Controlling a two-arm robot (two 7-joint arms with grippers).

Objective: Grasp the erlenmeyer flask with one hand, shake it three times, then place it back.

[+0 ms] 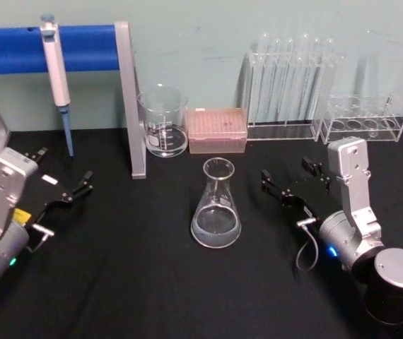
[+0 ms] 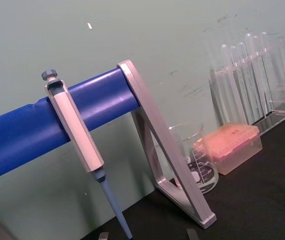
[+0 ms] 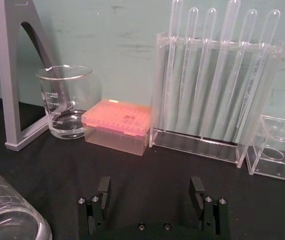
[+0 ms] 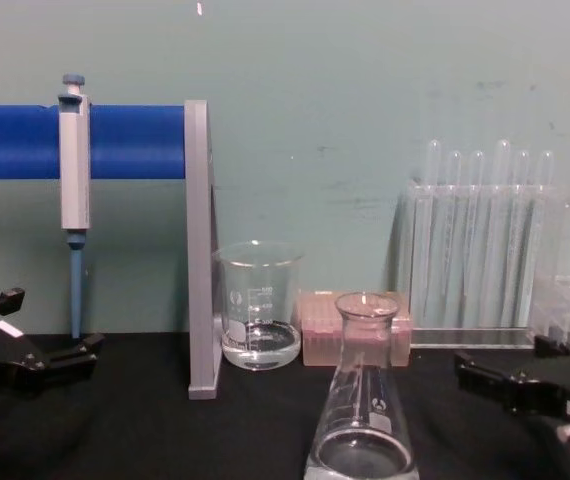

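The erlenmeyer flask (image 1: 216, 205) stands upright on the black table at the centre, with a little clear liquid in its wide base. It rises at the bottom middle of the chest view (image 4: 363, 400) and its base edge shows in the right wrist view (image 3: 2, 215). My right gripper (image 1: 286, 173), the hand with the silver wrist, is held open above the table just right of the flask and does not touch it; its jaws (image 3: 150, 187) are spread wide with nothing between them. My left gripper (image 1: 65, 166) is held open at the table's left, far from the flask.
Behind the flask stand a glass beaker (image 1: 163, 121) and a pink tip box (image 1: 218, 131). A rack of tall test tubes (image 1: 286, 85) and a low clear rack (image 1: 366, 119) sit at the back right. A pipette (image 1: 56, 78) hangs on the blue bar (image 1: 18, 48) with its grey upright (image 1: 132, 99).
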